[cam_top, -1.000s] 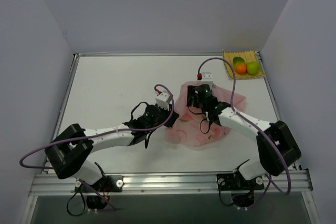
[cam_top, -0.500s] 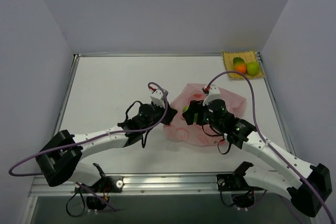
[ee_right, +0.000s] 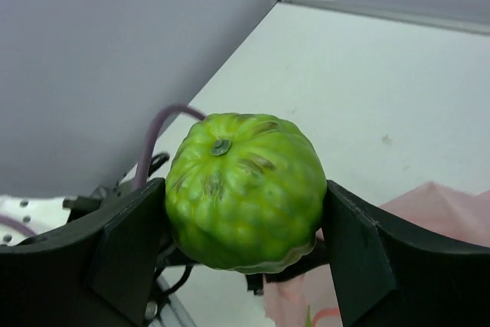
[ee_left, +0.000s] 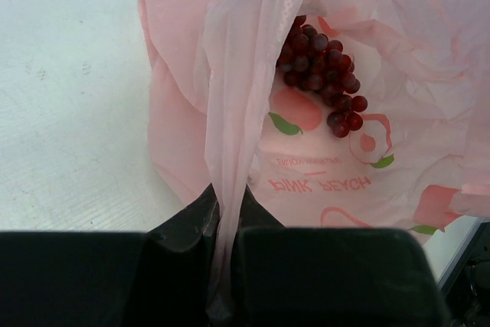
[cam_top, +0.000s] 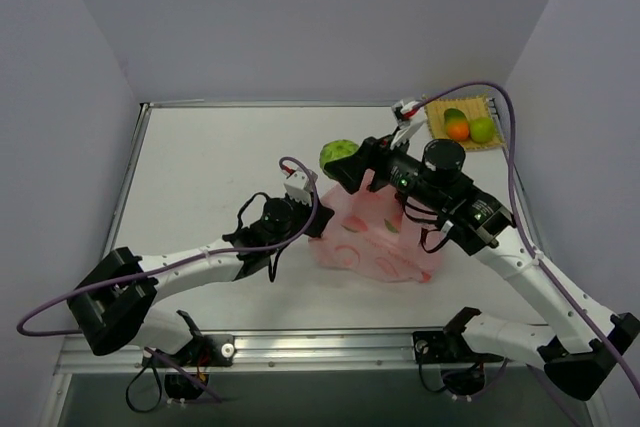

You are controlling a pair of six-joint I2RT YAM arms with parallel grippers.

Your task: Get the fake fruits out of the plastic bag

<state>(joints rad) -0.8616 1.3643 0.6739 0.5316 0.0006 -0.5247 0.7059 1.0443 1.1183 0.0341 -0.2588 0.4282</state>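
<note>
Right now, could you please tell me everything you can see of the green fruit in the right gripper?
The green fruit is round, glossy plastic, bright green with a knobbly, ribbed skin and a small brown stem stub turned toward the wrist camera. The right gripper clamps it, its jaws pressing on opposite sides. It hangs in the air, lifted clear of the plastic bag, and nothing else touches it.

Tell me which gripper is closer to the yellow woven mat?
Right. The right gripper, holding a green fruit, hangs left of the mat; the left gripper pinches the pink bag farther away.
</note>
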